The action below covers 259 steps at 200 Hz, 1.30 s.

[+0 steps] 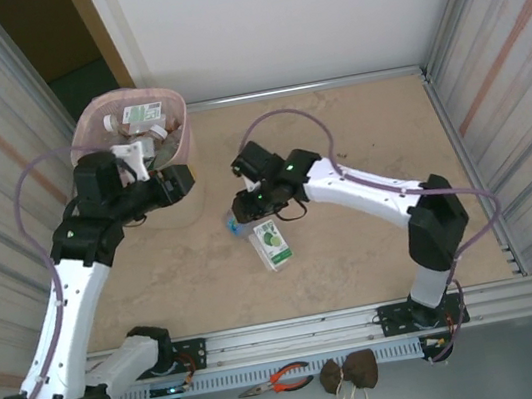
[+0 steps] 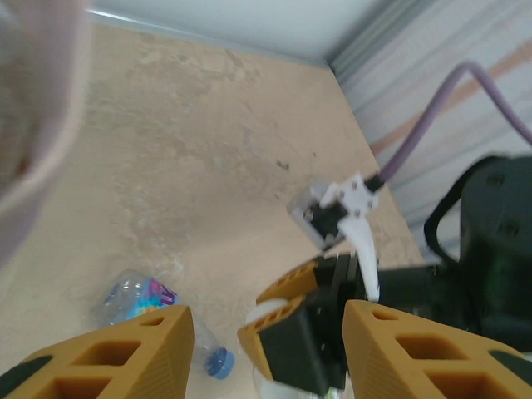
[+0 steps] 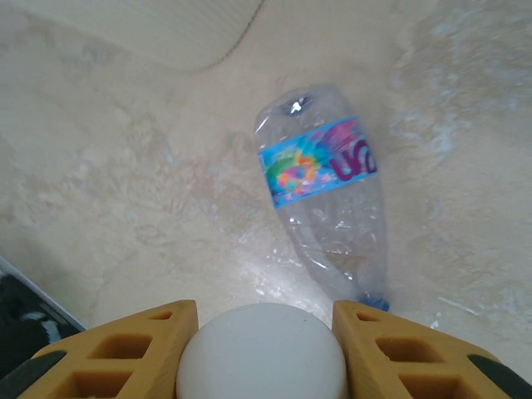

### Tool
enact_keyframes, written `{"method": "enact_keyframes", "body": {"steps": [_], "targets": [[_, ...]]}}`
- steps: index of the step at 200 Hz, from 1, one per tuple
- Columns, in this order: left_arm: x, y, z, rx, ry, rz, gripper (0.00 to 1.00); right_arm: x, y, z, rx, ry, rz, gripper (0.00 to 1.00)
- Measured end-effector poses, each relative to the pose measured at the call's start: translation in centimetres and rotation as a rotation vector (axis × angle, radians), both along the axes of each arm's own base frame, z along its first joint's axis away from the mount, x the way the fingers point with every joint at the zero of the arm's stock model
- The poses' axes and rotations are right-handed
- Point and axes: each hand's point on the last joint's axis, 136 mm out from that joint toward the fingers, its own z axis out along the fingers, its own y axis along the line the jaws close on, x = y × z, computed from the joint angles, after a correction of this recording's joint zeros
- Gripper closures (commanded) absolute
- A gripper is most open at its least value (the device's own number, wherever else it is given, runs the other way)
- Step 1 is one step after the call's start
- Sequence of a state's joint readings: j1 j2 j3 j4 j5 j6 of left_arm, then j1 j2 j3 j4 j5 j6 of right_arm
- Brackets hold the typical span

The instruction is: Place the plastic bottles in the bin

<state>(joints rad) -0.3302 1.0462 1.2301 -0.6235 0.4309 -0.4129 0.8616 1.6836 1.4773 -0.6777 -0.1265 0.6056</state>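
Your right jaws are clamped on the white top (image 3: 262, 349) of the green-labelled bottle (image 1: 273, 244), so lift clear of the desk (image 1: 339, 147) before swinging to the bin (image 1: 181, 132) (left jaws hang apart beside it; a clear bottle (image 3: 328, 191) lies nearby).

Left arm (image 1: 58, 293) high, jaws apart, right arm (image 1: 366, 189) low, jaws gripping bottle (image 1: 273, 244).

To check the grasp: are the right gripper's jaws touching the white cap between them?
Touching. The right wrist view shows the white cap pressed against both jaws of the right gripper, no gap either side.
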Motion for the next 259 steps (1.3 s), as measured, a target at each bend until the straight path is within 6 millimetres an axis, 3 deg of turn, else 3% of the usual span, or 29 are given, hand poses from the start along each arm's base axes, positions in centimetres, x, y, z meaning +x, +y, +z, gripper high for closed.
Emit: {"method": "enact_keyframes", "body": {"steps": [33, 75, 125, 160, 195, 259], "targets": [[-0.4, -4.2, -0.6, 0.056, -0.006, -0.137, 0.48, 1.6, -3.6, 2.5, 0.106, -0.027, -0.137, 0.65], [-1.5, -9.8, -2.3, 0.134, 0.02, -0.318, 0.39, 3.3, -8.5, 6.0, 0.251, -0.073, -0.318, 0.65], [-2.9, -14.3, -4.0, 0.208, 0.051, -0.461, 0.3, 3.6, -12.7, 7.1, 0.353, -0.082, -0.482, 0.64], [-3.6, -17.0, -4.8, 0.237, 0.071, -0.547, 0.28, 3.5, -13.8, 8.0, 0.403, -0.088, -0.531, 0.64], [-3.7, -18.3, -6.0, 0.255, 0.113, -0.596, 0.28, 3.1, -14.1, 9.6, 0.447, -0.111, -0.539, 0.63], [-5.1, -19.4, -6.5, 0.236, 0.137, -0.675, 0.42, 2.6, -14.5, 10.7, 0.474, -0.131, -0.548, 0.63]]}}
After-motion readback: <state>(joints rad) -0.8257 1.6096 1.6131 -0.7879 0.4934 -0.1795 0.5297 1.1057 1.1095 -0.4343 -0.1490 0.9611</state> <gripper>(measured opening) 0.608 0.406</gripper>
